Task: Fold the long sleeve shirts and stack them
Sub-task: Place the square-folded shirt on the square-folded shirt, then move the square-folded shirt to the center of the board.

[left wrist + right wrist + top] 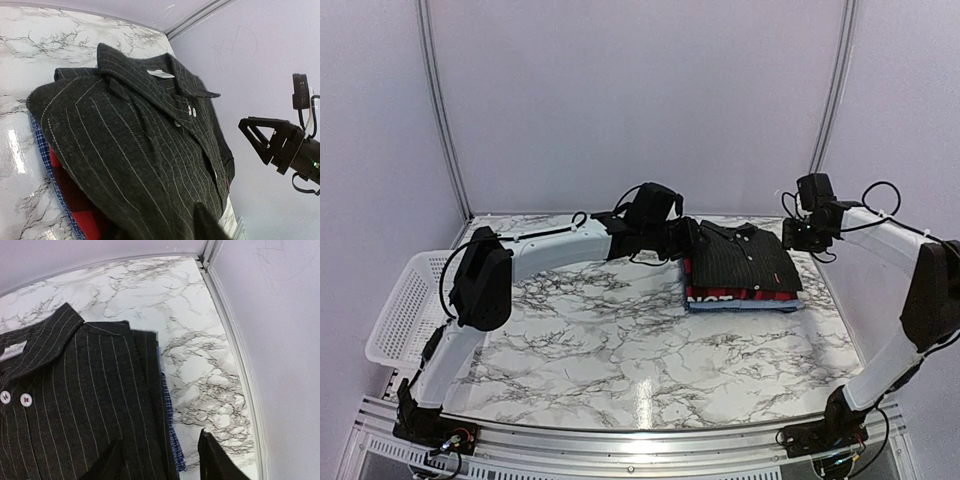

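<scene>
All three shirts lie in one pile at the far right of the worktop (pixel 600 345): the black shirt (pixel 745 255) on top with its collar to the far side, the plaid shirt (pixel 740 293) under it, the blue shirt (pixel 745 305) at the bottom. By the look of it the folding is done, and what's left is to tidy the pile and get your arms away cleanly.

To do that well, square the edges with small inward nudges from both sides at once, so the pile doesn't slide on the glossy marble. The plaid and blue hems peek out along the near edge and the blue also shows on the right side; press there, not on the top layer alone, or the black shirt will shear off its neighbours. When you leave, rise first, then pull back, so no finger catches the collar or the placket.

Your left tool (pixel 691 240) sits at the pile's far left corner, touching or just clear of the black shirt's shoulder. Its fingers are mostly out of its own camera, but they are partly open. Your right tool (pixel 794 238) hangs just beside the pile's far right corner, above the worktop and apart from the cloth, and its jaws look spread wide with nothing in them.
</scene>
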You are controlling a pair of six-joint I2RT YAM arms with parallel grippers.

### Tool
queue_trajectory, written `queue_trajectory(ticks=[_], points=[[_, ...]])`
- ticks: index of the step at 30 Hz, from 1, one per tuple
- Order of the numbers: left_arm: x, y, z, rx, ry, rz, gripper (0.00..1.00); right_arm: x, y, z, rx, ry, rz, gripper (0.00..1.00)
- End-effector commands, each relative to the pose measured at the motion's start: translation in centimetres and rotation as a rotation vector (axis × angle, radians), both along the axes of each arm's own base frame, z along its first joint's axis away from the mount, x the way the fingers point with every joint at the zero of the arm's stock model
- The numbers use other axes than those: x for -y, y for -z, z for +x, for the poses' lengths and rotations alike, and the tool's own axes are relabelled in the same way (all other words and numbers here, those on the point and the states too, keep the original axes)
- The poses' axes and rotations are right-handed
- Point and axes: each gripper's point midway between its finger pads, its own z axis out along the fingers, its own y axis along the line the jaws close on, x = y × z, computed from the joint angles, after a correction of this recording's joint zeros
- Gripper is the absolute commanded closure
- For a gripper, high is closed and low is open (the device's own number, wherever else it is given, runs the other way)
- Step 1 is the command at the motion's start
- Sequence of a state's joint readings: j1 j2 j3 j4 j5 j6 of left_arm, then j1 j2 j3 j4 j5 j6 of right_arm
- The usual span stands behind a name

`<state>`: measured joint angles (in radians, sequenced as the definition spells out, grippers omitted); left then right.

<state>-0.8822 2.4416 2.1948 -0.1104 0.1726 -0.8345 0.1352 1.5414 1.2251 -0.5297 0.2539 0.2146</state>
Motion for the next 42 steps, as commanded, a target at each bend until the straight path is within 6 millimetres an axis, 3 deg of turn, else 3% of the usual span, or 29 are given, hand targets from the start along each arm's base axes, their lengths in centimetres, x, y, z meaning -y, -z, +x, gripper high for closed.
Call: queue_trajectory(ticks=[1,2,5,8,11,18,25,29,32,36,42], points=[[-1.9,2.0,1.7,-0.007,-0.076,0.058,0.39,1.8,0.7,-0.3,-0.008,0.071,-0.029,0.31],[-2.3,2.0,2.0,-0.008,-0.086,0.066,0.31,1.9,0.4,-0.3,-0.001,0.073,-0.025,0.25],[-3.3,0.8,2.8,0.007,-0.098,0.062,0.23,1.3,-1.0,-0.1,0.029,0.052,0.005,0.17],[-4.5,-0.9,3.3,0.055,-0.112,0.077,0.21,-0.4,-2.6,0.1,0.069,-0.001,0.052,0.13],[-5.7,-1.0,3.8,0.046,-0.123,0.097,0.21,-2.6,-3.7,0.1,0.086,-0.052,0.069,0.09],[-10.8,-2.1,3.7,0.052,-0.199,0.154,0.18,-13.3,-6.1,-0.3,0.151,-0.312,0.226,0.02],[-19.1,-4.1,2.4,0.074,-0.329,0.207,0.16,-24.5,-6.2,-1.4,0.153,-0.562,0.335,0.01],[-23.5,-3.9,0.8,0.074,-0.387,0.220,0.15,-29.9,-4.6,-1.9,0.113,-0.652,0.344,0.02],[-25.9,-3.9,-0.2,0.072,-0.417,0.223,0.15,-32.3,-2.0,-1.4,0.066,-0.672,0.334,0.02],[-27.8,-3.7,-1.5,0.069,-0.436,0.233,0.15,-33.8,0.6,-0.4,0.035,-0.674,0.339,0.01],[-29.3,-2.8,-2.9,0.055,-0.445,0.246,0.14,-34.0,5.1,0.8,-0.035,-0.648,0.300,0.01]])
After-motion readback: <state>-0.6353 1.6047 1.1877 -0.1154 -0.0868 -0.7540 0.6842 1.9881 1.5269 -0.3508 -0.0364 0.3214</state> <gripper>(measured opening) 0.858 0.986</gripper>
